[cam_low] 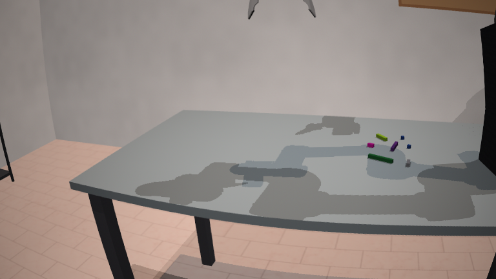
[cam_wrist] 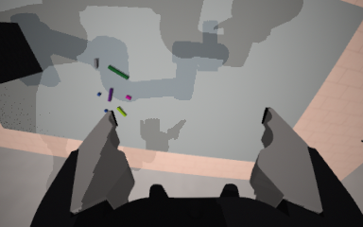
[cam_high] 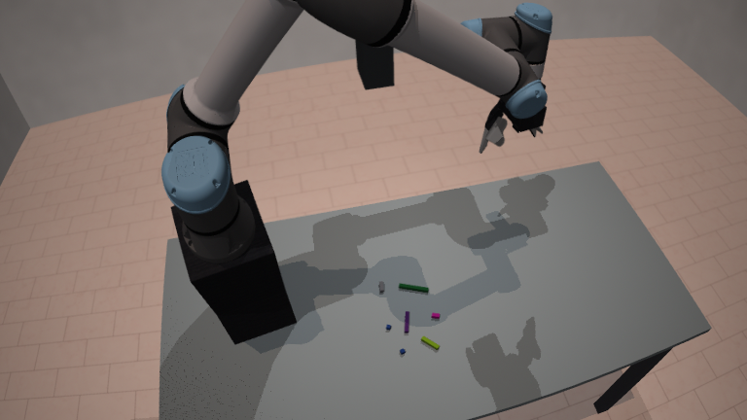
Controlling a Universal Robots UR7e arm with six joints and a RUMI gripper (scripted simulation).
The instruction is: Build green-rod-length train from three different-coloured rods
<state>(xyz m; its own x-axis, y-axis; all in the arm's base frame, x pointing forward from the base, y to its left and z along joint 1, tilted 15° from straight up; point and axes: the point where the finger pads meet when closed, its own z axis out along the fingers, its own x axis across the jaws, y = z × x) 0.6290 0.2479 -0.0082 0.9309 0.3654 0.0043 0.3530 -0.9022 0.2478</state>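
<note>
The green rod [cam_high: 413, 288] [cam_low: 380, 158] [cam_wrist: 118, 72] lies flat. The grey rod [cam_high: 381, 287] [cam_low: 408, 163] [cam_wrist: 96, 62] lies near one end of it, apart. The purple rod [cam_high: 407, 322] [cam_low: 393, 146] [cam_wrist: 111, 95] lies between the magenta rod [cam_high: 436, 316] [cam_low: 370, 144] [cam_wrist: 129, 97] and a blue rod [cam_high: 388, 327] [cam_low: 409, 146] [cam_wrist: 99, 94]. The lime rod [cam_high: 430, 342] [cam_low: 381, 137] [cam_wrist: 122, 112] lies near a second blue rod [cam_high: 403, 351] [cam_low: 402, 137] [cam_wrist: 106, 111]. No rods touch. My gripper [cam_low: 281, 17] [cam_wrist: 188, 110] is open and empty, high above the table and far from the rods.
The rods lie on the grey table [cam_high: 617, 283] [cam_low: 164, 144] [cam_wrist: 236, 118]. The arm's black base block [cam_high: 242, 294] [cam_wrist: 16, 54] stands at one end of the table, beside the rods. Shadows of the arm fall across the table and several rods.
</note>
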